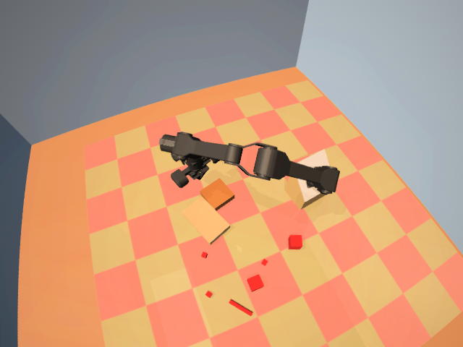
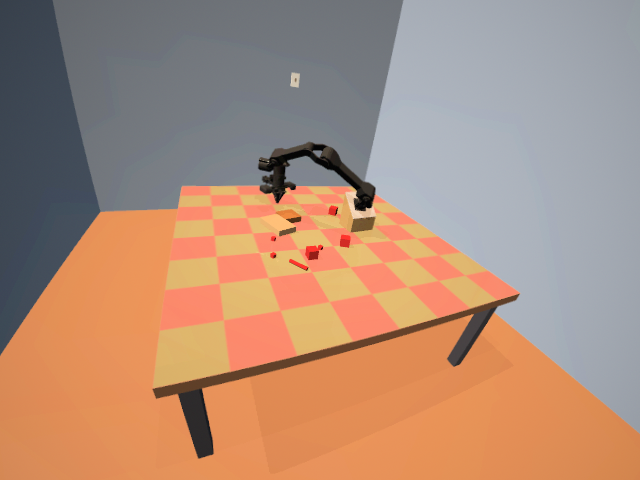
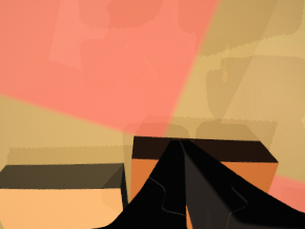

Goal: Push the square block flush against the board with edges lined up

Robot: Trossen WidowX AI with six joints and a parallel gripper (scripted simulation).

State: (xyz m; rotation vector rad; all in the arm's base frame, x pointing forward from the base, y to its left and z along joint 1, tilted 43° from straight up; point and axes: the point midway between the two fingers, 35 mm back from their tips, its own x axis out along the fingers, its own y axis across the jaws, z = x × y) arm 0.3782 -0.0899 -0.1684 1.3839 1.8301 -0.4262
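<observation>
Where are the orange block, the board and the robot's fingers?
Block (image 1: 216,193): top view, middle of its upper face.
Board (image 1: 205,219): top view, middle of its upper face.
Fingers: wrist view, the left finger's dark surface.

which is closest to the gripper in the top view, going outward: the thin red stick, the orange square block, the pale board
1. Orange square block, just below the gripper, which is shut and holds nothing.
2. Pale board, beyond the block, toward the table's middle.
3. Thin red stick, farthest, among the small red pieces.

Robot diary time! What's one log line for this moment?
gripper: shut, empty | position: behind dark orange square block | block: beside pale orange flat board | phase: positioning
</observation>
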